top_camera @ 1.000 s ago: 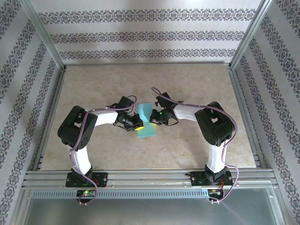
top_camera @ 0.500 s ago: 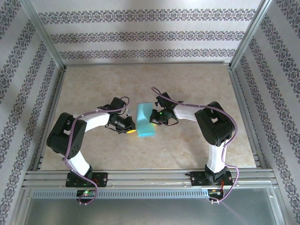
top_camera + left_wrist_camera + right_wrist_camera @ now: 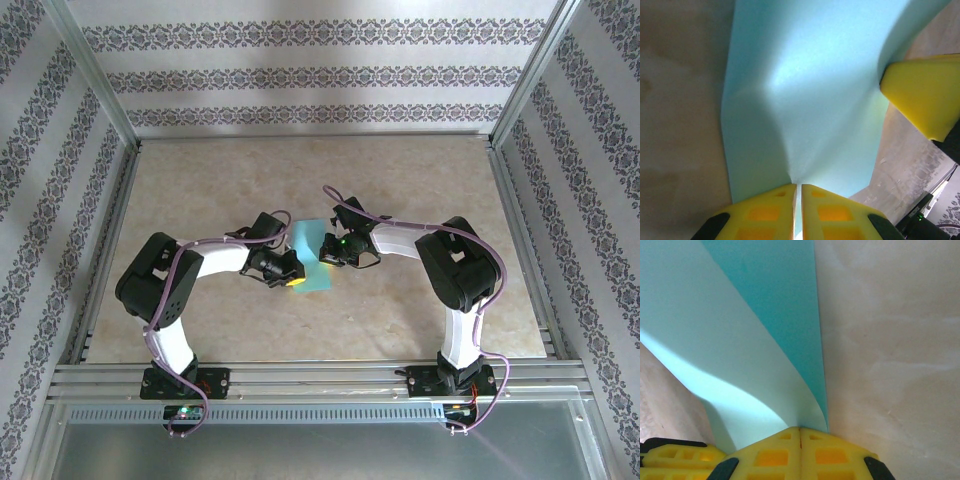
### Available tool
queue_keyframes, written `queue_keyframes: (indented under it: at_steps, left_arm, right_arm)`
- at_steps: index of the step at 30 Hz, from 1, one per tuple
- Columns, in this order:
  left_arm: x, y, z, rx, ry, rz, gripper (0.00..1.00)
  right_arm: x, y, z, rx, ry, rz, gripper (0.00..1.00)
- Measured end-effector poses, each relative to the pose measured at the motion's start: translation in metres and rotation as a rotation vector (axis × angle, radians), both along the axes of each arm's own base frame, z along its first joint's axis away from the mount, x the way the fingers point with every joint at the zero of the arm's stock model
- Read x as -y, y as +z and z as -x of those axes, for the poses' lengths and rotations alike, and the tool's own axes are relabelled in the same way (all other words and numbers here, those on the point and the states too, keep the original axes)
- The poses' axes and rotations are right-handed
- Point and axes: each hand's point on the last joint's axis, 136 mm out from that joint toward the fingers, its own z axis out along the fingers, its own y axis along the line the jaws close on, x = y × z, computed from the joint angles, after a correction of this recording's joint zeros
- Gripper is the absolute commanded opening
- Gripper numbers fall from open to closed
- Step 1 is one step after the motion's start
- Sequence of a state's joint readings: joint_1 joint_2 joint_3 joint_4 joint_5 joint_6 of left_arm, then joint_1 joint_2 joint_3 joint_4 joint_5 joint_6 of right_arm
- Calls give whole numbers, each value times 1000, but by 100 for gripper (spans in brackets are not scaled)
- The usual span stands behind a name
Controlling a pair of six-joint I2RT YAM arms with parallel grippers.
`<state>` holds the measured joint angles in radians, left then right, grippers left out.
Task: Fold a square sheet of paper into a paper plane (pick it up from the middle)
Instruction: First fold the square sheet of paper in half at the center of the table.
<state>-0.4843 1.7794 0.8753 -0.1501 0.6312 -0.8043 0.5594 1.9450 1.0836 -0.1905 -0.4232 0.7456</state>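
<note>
The light-blue paper [image 3: 308, 240] is held at the middle of the worktop [image 3: 420, 180] — one edge is at the slightly open jaws of the left gripper [image 3: 797, 186], the opposite edge pinched in the closed jaws of the right gripper [image 3: 800, 429] — and is bowed between them.

The left arm [image 3: 225, 258] and the right arm [image 3: 400, 238] wore smooth white shells over their long links, with bulky matt-black housings at the joints. Thin lilac cables [image 3: 345, 200] ran loosely along both. The black bases [image 3: 183, 382] carried small green and red lights, and a green light [image 3: 343, 242] glowed near the right wrist. The left claw [image 3: 797, 189] and the right claw [image 3: 800, 430] had bright yellow fingers [image 3: 765, 457] moulded with rectangular pockets and backed in black.
</note>
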Motion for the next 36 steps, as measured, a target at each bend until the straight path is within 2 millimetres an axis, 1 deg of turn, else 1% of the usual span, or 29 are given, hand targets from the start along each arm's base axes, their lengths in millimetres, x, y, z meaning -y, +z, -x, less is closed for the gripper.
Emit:
queue_keyframes:
  at_steps: [2,5,10,12,16,18,20,22,24,27,30,36]
  left_arm:
    - [-1,0,2,14,-9,-1,12]
    - [-7,0,10,24,-28,-16,12]
    - [-25,3,37,-7,-58,-72,12]
    - [-27,7,41,-12,-62,-74,12]
    - [-23,19,34,20,-58,-55,12]
    - [-19,25,25,40,-51,-48,12]
    - [-13,30,11,66,-46,-37,12]
    - [-6,30,-1,80,-36,-24,12]
    - [-1,23,-9,82,-28,-13,12]
    - [-2,10,-7,49,-20,-22,12]
    - [-6,0,3,24,-23,-31,12]
    - [-11,-1,12,59,-66,-30,12]
  right_arm:
    - [0,0,0,0,0,0,5]
    - [0,0,0,-2,-3,0,5]
    - [0,0,0,-1,-2,0,5]
    - [0,0,0,-1,-2,0,5]
    - [0,0,0,-1,-2,0,5]
    - [0,0,0,-1,-2,0,5]
    - [0,0,0,-2,-2,-1,5]
    - [0,0,0,-2,-2,0,5]
    - [0,-1,0,-2,-2,0,5]
    - [0,-1,0,-2,-2,0,5]
    - [0,-1,0,-3,-2,0,5]
    - [0,0,0,0,-2,-1,5]
